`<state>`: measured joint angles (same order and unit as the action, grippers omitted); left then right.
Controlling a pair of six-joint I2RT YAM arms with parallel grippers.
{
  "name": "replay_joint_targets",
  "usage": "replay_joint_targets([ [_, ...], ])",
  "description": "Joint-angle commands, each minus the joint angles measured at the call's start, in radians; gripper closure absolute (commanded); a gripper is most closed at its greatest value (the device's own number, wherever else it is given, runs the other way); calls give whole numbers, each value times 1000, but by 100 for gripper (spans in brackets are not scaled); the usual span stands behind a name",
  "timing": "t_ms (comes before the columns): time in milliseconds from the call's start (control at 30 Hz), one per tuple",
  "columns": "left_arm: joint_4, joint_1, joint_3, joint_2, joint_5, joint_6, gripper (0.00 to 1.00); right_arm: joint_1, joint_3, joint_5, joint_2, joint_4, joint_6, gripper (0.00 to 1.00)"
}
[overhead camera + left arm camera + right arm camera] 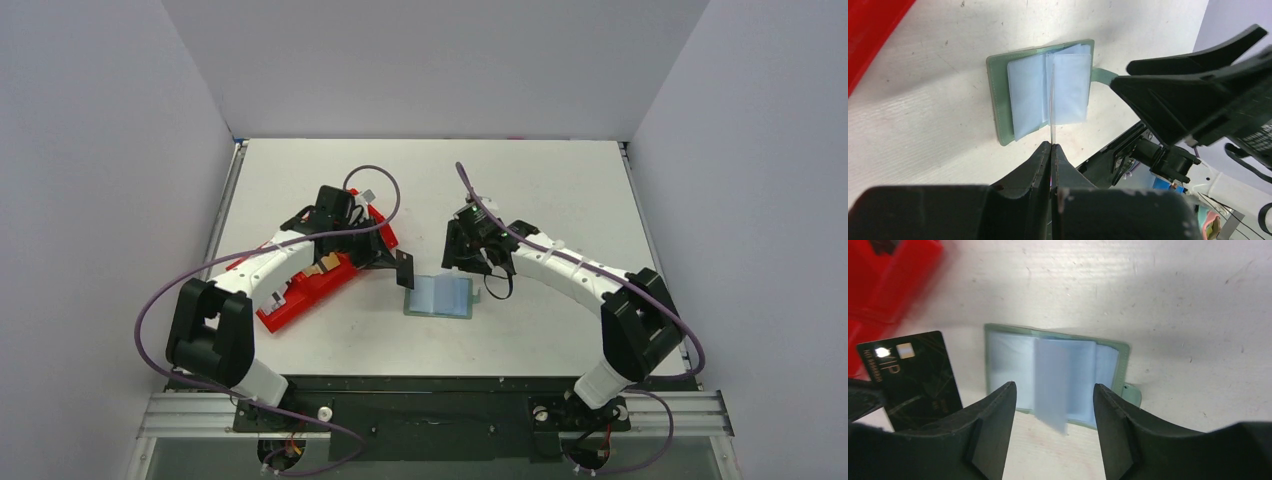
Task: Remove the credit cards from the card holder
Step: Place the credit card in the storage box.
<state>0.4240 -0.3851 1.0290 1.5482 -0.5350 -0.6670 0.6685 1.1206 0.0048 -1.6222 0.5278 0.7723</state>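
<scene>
The grey-green card holder [440,297] lies open on the table, its pale blue plastic sleeves facing up and one sleeve standing upright. My left gripper [397,262] is shut on a black credit card [405,269] marked VIP and holds it just left of the holder, above the table. In the left wrist view the card [1052,110] shows edge-on between the shut jaws [1053,146], over the holder [998,95]. My right gripper [470,262] hovers open and empty over the holder's far right edge. In the right wrist view [1053,390] the holder [1122,367] lies between the spread fingers and the black card [915,382] is at the left.
A red three-compartment tray [300,290] lies left of the holder under my left arm, with a tan card [322,264] in one compartment. The tray's corner shows in the right wrist view [893,280]. White walls enclose the table at the back and both sides.
</scene>
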Motion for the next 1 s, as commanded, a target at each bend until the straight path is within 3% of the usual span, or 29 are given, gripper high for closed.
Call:
replay_joint_targets([
  [0, 53, 29, 68, -75, 37, 27, 100, -13, 67, 27, 92, 15, -19, 45],
  [367, 46, 165, 124, -134, 219, -80, 100, -41, 62, 45, 179, 15, -40, 44],
  [600, -6, 233, 202, -27, 282, -129, 100, -51, 39, 37, 209, 15, -43, 44],
  [967, -91, 253, 256, 166, 416, -193, 100, -62, 18, 38, 250, 30, -41, 44],
])
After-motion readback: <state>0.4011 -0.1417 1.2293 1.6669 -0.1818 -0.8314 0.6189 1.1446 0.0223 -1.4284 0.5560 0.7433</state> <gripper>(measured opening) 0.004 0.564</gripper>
